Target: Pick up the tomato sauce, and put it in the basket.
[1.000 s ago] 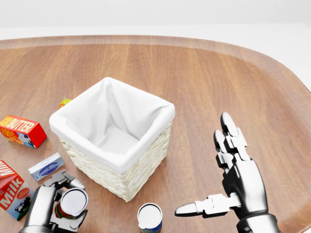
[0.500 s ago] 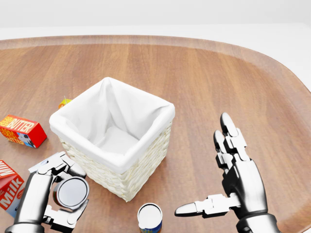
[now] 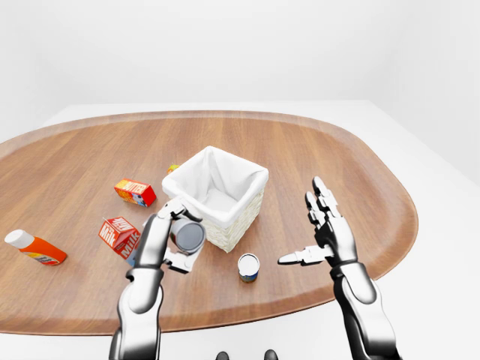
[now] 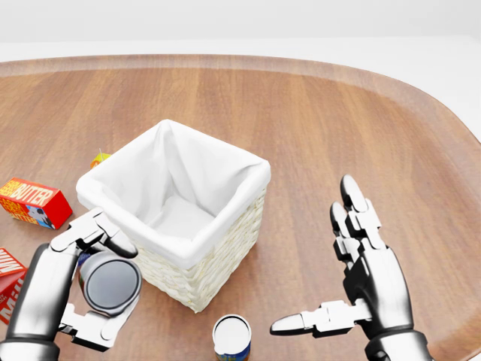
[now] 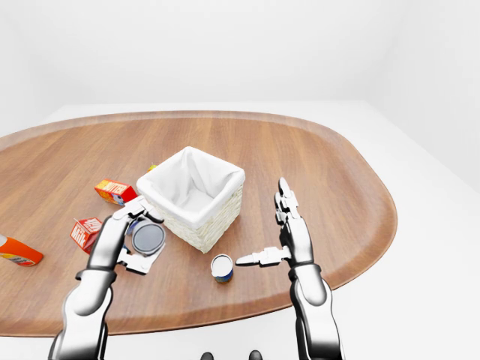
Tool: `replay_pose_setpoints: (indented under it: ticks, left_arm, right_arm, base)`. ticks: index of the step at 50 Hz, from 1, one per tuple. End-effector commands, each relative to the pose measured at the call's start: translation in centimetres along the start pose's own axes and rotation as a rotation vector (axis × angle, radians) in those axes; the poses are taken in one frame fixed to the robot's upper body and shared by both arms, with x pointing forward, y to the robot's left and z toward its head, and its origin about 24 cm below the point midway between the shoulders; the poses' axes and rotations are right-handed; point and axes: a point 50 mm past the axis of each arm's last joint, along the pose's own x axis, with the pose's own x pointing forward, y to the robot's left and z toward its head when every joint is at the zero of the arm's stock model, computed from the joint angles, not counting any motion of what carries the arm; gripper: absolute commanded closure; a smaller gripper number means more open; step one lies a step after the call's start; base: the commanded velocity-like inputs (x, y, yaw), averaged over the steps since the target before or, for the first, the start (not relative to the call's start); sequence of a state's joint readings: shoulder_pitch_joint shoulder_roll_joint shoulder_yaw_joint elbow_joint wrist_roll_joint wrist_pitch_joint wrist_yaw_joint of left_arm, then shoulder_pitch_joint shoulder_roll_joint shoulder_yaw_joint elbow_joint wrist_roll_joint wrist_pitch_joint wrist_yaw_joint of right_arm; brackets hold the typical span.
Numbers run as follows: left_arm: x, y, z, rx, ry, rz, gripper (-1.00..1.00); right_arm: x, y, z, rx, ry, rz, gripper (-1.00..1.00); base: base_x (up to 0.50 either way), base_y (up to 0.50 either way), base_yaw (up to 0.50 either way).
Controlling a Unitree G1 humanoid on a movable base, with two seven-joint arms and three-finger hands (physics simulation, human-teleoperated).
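The orange-and-red rectangular carton (image 4: 33, 202) lying on the wooden desk (image 4: 338, 120) reads "BUTTER". The red-and-white carton (image 4: 9, 280), cut off at the head view's left edge, shows "MI". No other label is legible.

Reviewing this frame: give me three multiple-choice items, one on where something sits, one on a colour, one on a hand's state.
1. In the head view, where is the can held in the left hand relative to the basket?
A. Inside it
B. To its lower left, outside it
C. To its right

2. What colour is the basket's cloth lining?
A. White
B. Blue
C. Red

3. What is the right hand doing?
A. Gripping the butter box
B. Resting inside the basket
C. Open, holding nothing

Answers:
1. B: the held can shows below and left of the basket's rim.
2. A: the lining folded over the rim is white.
3. C: its fingers are spread above the table, clear of the standing can.
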State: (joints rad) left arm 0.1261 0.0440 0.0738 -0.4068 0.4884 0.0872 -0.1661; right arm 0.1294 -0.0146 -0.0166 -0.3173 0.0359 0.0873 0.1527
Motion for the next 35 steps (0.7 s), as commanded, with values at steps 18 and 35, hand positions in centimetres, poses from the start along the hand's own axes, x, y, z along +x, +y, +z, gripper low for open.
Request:
replay_pose_setpoints:
  ticks: [18,35]
  left_arm:
    - [1.1,2.3,7.1,0.092,-0.315,0.026,1.0]
    - [4.8,3.1,7.5,0.106,-0.339,0.016,1.0]
  right_arm:
    - [0.2,-0.1,-0.2,-0.001,0.009,-0.004,-1.0]
    - [0.2,-0.1,-0.3,0.0,0.01,-0.005,-1.0]
  base:
    - [0.0,0.0,0.0]
    - [0.0,0.0,0.0]
